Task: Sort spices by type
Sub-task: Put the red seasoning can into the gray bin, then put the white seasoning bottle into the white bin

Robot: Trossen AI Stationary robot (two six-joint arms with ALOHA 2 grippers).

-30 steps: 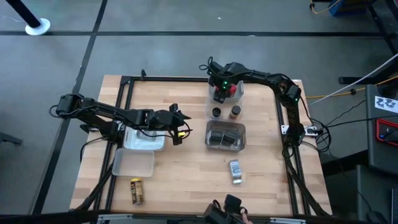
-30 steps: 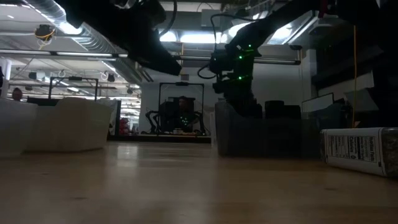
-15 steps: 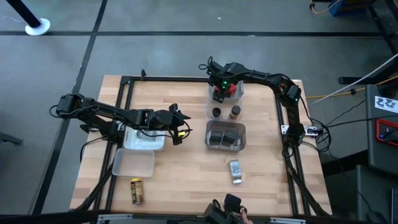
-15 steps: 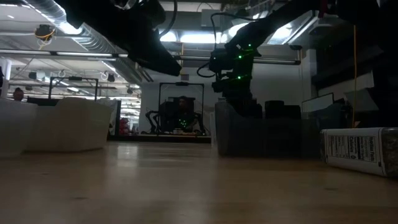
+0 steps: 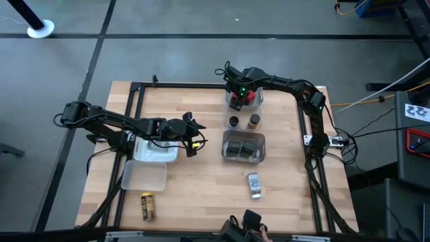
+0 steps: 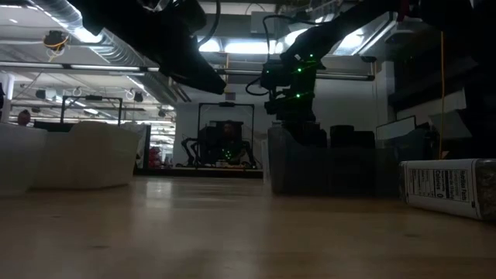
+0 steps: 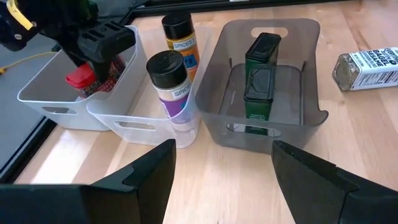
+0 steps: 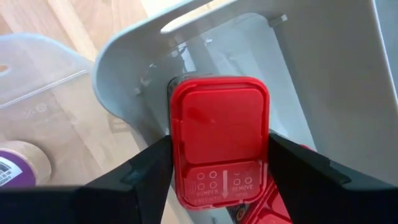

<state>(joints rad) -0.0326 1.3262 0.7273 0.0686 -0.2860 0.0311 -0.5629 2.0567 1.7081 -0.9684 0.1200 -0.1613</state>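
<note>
My right gripper (image 5: pixel 238 100) (image 8: pixel 217 149) hangs over the far white tray (image 5: pixel 258 99), pointing steeply down. It is open, and its fingers stand close on either side of a red box (image 8: pixel 219 134) that stands upright in that tray (image 7: pixel 81 78). Two round jars, one dark (image 5: pixel 233 121) and one orange-brown (image 5: pixel 254 121), stand in the clear tray beside it. Green tins (image 7: pixel 260 74) stand in the grey tray (image 5: pixel 243 146). A silver-grey jar (image 5: pixel 254 185) lies on its side on the table. My left gripper (image 5: pixel 195 142) (image 7: pixel 224 155) waits open above the table's middle.
Two more trays (image 5: pixel 156 151) (image 5: pixel 143 176) sit at the left under and near my left arm. A yellow jar (image 5: pixel 147 206) lies by the near left corner. A black frame rail (image 5: pixel 134 114) runs around the table's edges. Bare wood lies in the near middle.
</note>
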